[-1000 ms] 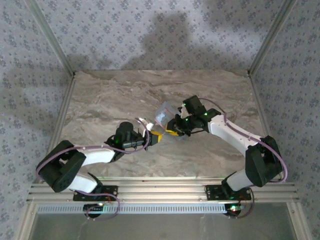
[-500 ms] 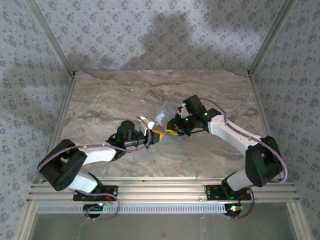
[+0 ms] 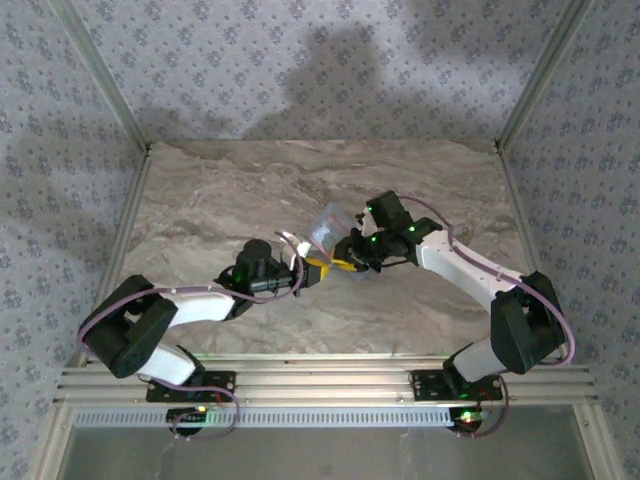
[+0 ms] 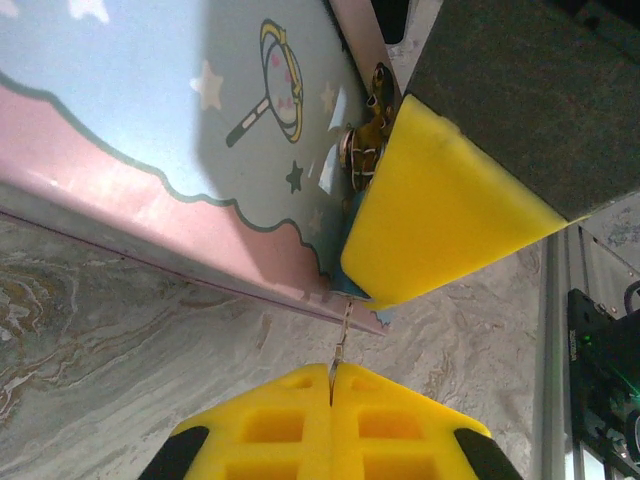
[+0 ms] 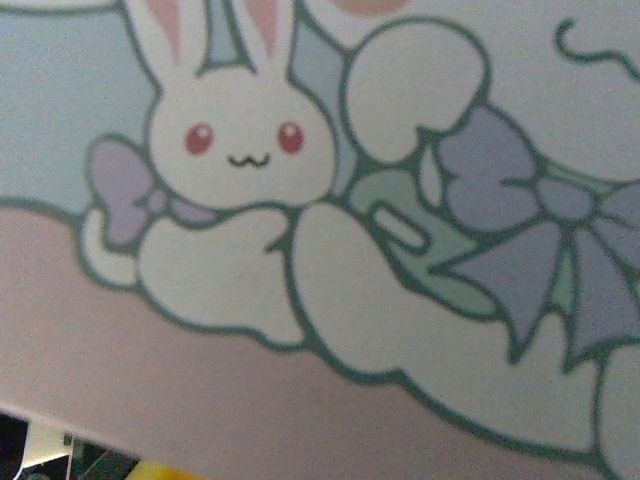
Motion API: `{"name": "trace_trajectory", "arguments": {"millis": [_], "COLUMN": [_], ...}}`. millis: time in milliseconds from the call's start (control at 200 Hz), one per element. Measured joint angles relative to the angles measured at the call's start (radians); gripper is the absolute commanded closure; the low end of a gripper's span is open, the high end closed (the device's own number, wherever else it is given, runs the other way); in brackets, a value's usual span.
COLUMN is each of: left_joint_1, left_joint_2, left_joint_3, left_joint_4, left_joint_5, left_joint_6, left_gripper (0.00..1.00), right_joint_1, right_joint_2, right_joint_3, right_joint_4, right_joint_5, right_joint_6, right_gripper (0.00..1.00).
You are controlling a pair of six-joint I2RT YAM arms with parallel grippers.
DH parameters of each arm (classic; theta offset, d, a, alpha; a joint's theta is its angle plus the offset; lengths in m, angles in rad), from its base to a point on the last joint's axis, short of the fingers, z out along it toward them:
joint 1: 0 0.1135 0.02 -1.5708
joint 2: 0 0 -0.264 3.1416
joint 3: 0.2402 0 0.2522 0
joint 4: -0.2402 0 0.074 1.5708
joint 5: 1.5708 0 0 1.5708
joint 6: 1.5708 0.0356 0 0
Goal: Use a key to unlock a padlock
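The left arm has crept a little to the right since the earlier frame, its elbow swinging inward, while the right arm and the tin (image 3: 328,226) lie as they did.

The left fingers (image 4: 280,425) are pressed fully together, their yellow foam tips meeting along one seam. They pinch the key (image 4: 340,335), seen edge-on as a thin, pale metal sliver standing straight up out of that seam. The key's upper end reaches the lower corner of the right fingers (image 4: 440,215), where one smooth yellow wedge-shaped pad on a dark grey backing shows. A small blue corner, apparently the padlock (image 4: 384,316), peeks out just beneath that pad, touching the tin's edge. Too little of it shows to make out its shape. Whether the right fingers are clamped on it or merely resting against it I cannot tell. A knobbly brass piece (image 4: 365,140) sits at the pad's upper left edge, against the tin's lid.

From above, both pairs of fingers meet at mid-worktop, just below the tin. The tin's lid is glossy and flat, printed in pale blue and pink with stars, a magnifying glass, a white rabbit and lilac bows. The worktop (image 3: 220,190) is matt, with a grey-beige marbled pattern.
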Motion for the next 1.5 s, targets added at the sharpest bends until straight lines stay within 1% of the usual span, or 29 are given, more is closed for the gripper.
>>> {"name": "trace_trajectory", "arguments": {"millis": [355,505,710,1024,1269,1504], "left_joint_1": [0.000,0.000,0.000,0.000,-0.005,-0.005], "left_joint_2": [0.056,0.074,0.077,0.072,0.010,0.014], "left_joint_3": [-0.002,-0.012,-0.019,-0.024,-0.023,-0.008], "left_joint_4": [0.104,0.158,0.182,0.177,0.087,0.064], "left_joint_5": [0.000,0.001,0.004,0.028,0.031,0.031], "left_joint_6": [-0.074,-0.098,-0.108,-0.072,-0.005,0.025], "left_gripper": [1.00,1.00,1.00,1.00,1.00,1.00], "right_joint_1": [-0.017,-0.026,-0.037,-0.046,-0.046,-0.046], "right_joint_2": [-0.001,-0.003,-0.006,-0.006,-0.004,0.000], "right_joint_3": [-0.013,-0.020,-0.031,-0.021,-0.015,-0.003], "right_joint_4": [0.031,0.043,0.061,0.008,-0.015,-0.029], "right_joint_5": [-0.001,-0.020,-0.051,-0.094,-0.125,-0.125], "right_joint_6": [0.003,0.007,0.008,-0.039,-0.054,-0.054], "right_gripper": [1.00,1.00,1.00,1.00,1.00,1.00]}}
